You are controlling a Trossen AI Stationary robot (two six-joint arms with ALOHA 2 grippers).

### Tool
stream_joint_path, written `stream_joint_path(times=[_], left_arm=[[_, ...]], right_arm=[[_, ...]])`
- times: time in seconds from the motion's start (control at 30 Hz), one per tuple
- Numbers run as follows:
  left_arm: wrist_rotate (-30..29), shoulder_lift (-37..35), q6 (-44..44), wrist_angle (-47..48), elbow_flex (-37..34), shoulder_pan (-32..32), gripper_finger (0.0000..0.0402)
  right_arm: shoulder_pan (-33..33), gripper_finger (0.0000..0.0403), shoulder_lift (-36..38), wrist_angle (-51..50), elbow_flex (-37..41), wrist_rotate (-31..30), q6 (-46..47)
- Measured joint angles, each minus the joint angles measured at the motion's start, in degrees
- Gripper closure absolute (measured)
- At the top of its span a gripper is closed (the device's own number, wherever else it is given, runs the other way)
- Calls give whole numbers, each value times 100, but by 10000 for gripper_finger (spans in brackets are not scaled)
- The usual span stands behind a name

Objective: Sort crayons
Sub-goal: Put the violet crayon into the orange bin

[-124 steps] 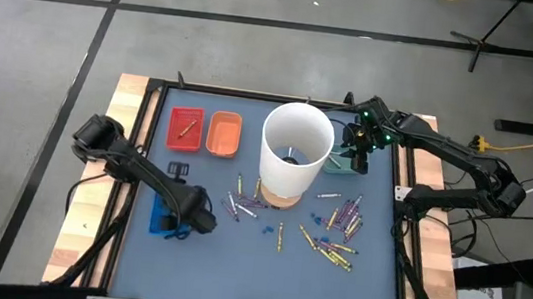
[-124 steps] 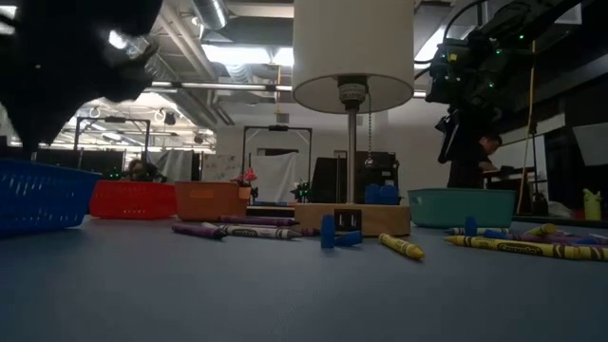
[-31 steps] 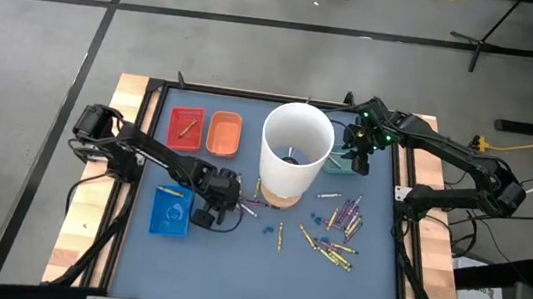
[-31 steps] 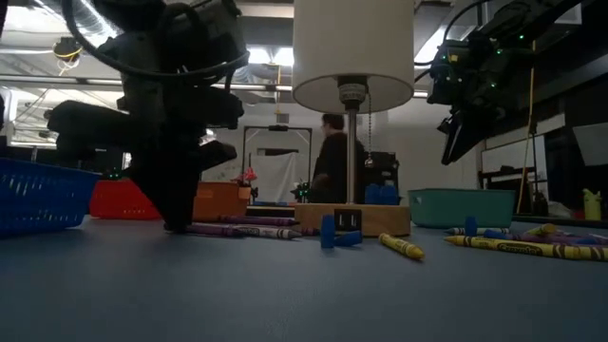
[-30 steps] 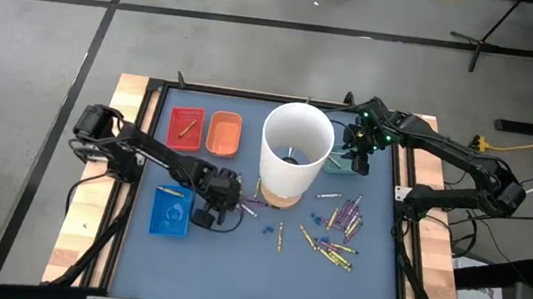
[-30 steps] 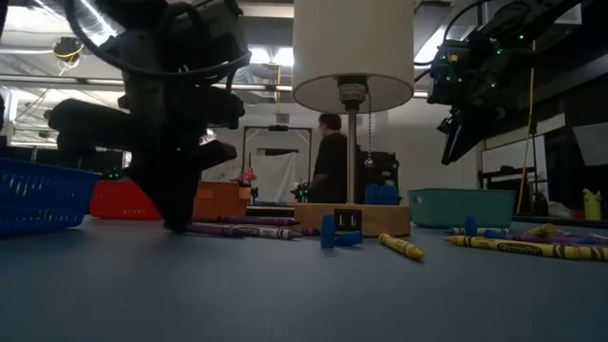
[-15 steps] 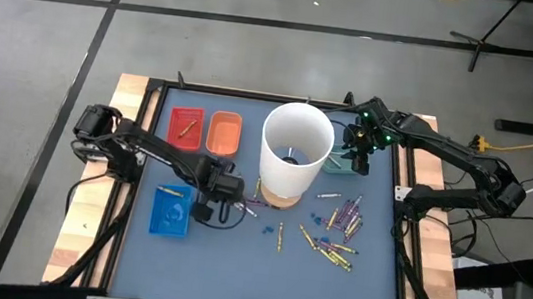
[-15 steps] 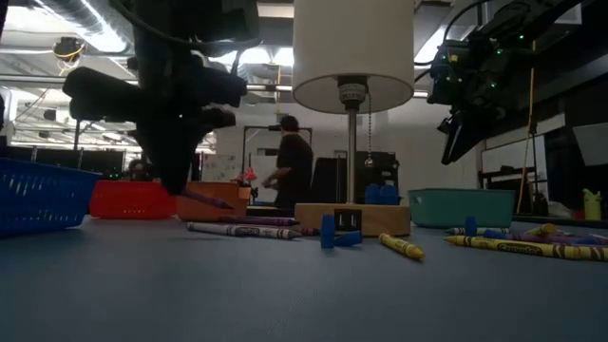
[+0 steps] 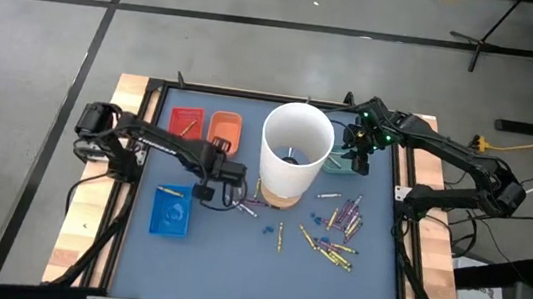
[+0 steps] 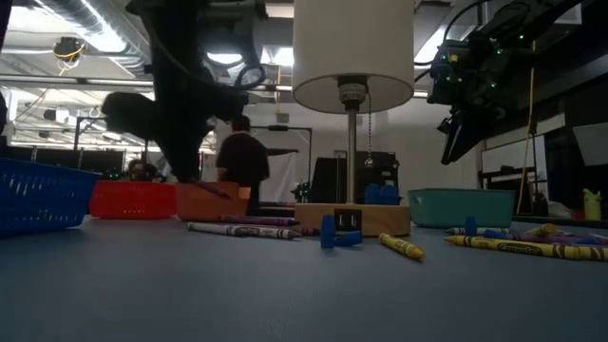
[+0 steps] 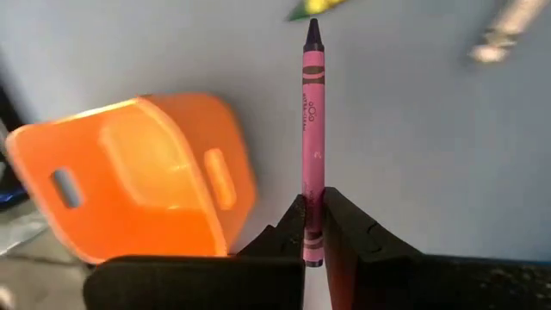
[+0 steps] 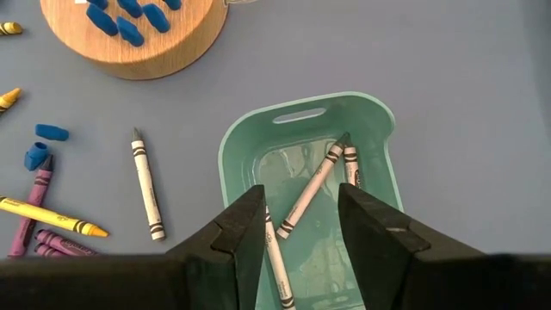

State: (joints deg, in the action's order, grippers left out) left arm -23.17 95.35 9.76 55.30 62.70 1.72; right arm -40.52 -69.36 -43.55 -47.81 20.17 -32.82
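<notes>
The left claw (image 11: 312,226) is closed narrow on one purple-pink crayon (image 11: 312,146), and it grips only the blunt end, so most of the stick reaches out past the fingers. I judge this as the main risk: with such a short hold the crayon can pivot or slip if its free tip knocks the rim of the orange tray (image 11: 129,172) that lies just beside it. If the claw opens before it is over a tray, the crayon will fall on the counter (image 9: 233,267) and roll.

In the high view this claw (image 9: 212,169) is at about 9 o'clock from the tall white cylinder (image 9: 296,153), near the orange tray. The right claw (image 12: 301,224) hangs partly open over the teal tray (image 12: 379,116), at about 3 o'clock from the cylinder, with nothing between its fingers.

The held crayon is thin and straight, with a paper wrapper, dark printed text and a darker pointed tip. White crayons (image 12: 314,181) lie crossed inside the teal tray. Many loose crayons (image 9: 337,240), mostly purple and yellow, are still scattered at about 4 o'clock from the cylinder, so in my judgement much sorting is left
</notes>
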Motion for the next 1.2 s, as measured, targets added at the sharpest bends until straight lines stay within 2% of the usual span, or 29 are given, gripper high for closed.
stream_joint_path(times=[0.17,0.4,0.63,1.03,1.2], left_arm=[[-292,-112,-2,-108,5,-184,398],[-349,-408,-71,-392,7,-455,398],[-758,-456,-564,-485,11,-838,398],[-541,-454,-4177,-488,11,-1531,398],[-145,-454,-4887,-468,9,-1705,385]], right_arm=[[-1,255,0,0,0,1,0],[1,255,0,0,0,0,0],[0,255,0,0,0,-1,0],[1,255,0,0,0,-1,0],[-1,255,0,-1,0,-1,0]])
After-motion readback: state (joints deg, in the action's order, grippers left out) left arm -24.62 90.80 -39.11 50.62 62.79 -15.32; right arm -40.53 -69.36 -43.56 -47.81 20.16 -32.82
